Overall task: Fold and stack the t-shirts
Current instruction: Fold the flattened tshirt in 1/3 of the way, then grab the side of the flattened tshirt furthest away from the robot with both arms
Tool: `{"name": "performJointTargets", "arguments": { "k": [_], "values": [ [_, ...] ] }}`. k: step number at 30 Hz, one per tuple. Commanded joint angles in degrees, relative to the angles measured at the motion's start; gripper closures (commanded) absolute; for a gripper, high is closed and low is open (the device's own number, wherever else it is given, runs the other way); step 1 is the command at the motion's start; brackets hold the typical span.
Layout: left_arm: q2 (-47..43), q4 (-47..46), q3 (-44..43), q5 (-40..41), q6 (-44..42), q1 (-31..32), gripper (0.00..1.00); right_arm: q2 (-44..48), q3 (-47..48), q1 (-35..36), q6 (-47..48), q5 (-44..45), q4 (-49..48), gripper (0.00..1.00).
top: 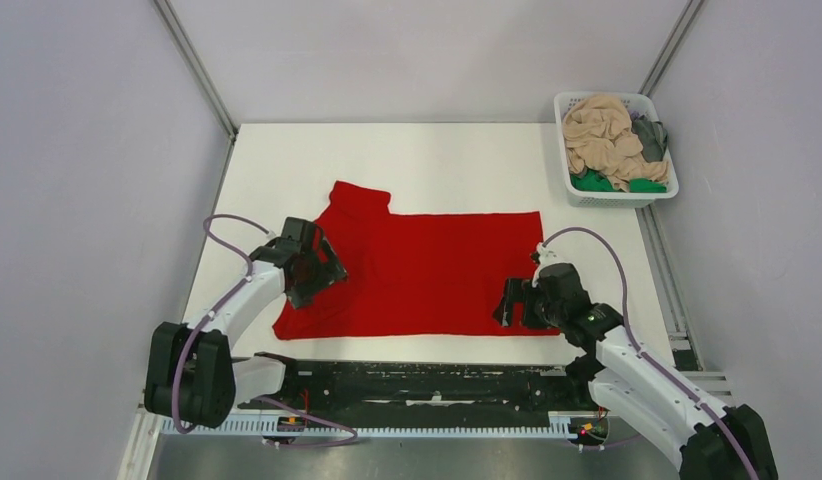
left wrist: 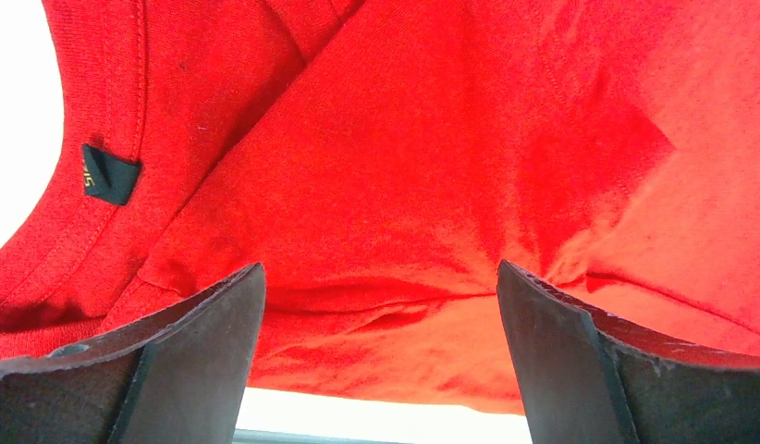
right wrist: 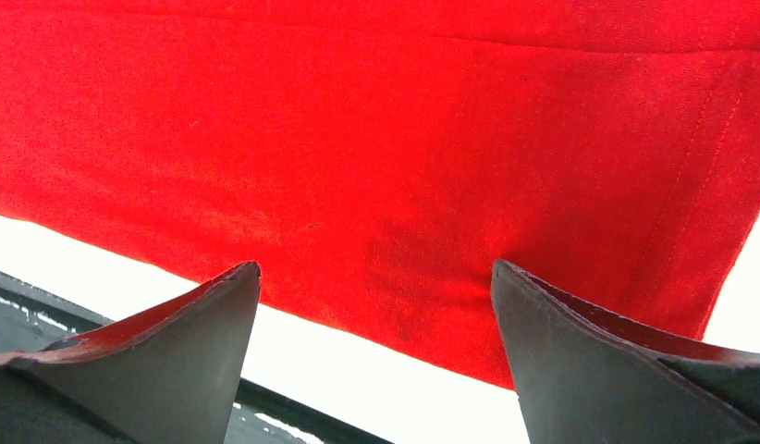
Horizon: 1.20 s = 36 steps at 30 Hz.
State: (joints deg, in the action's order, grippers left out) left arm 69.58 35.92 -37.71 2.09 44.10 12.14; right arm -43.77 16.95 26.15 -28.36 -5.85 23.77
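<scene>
A bright red t-shirt lies spread flat on the white table, with one short sleeve at the far left. My left gripper is open and hovers over the shirt's collar end; in the left wrist view its fingers straddle wrinkled red cloth near a black neck label. My right gripper is open over the shirt's near right hem; in the right wrist view the red edge lies between its fingers. Peach-beige, dark grey and green shirts are bunched in the basket.
A white slotted basket stands at the table's far right corner. Bare white table lies behind the shirt. The black rail carrying the arm bases runs along the near edge. Grey walls enclose three sides.
</scene>
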Motion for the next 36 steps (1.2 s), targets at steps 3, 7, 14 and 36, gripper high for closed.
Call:
{"name": "performJointTargets", "arguments": {
  "k": [3, 7, 14, 36],
  "values": [
    [-4.67, 0.38, -2.78, 0.47, -0.19, 0.11, 0.00, -0.68, -0.88, 1.09, -1.76, -6.10, 18.13, 0.02],
    [-6.10, 0.38, -5.32, 1.92, -0.80, 0.12, 0.00, -2.08, 5.40, 1.18, 1.06, -2.27, 18.79, 0.02],
    [1.20, -0.06, -18.34, 2.38, -3.31, 0.08, 0.00, -9.32, 19.47, 1.09, 5.29, 3.11, 7.77, 0.02],
    [62.00, 12.22, -84.35, 6.94, -23.43, -0.01, 0.21, -22.11, 22.17, -10.47, 7.62, 12.31, -9.82, 0.02]
  ]
}}
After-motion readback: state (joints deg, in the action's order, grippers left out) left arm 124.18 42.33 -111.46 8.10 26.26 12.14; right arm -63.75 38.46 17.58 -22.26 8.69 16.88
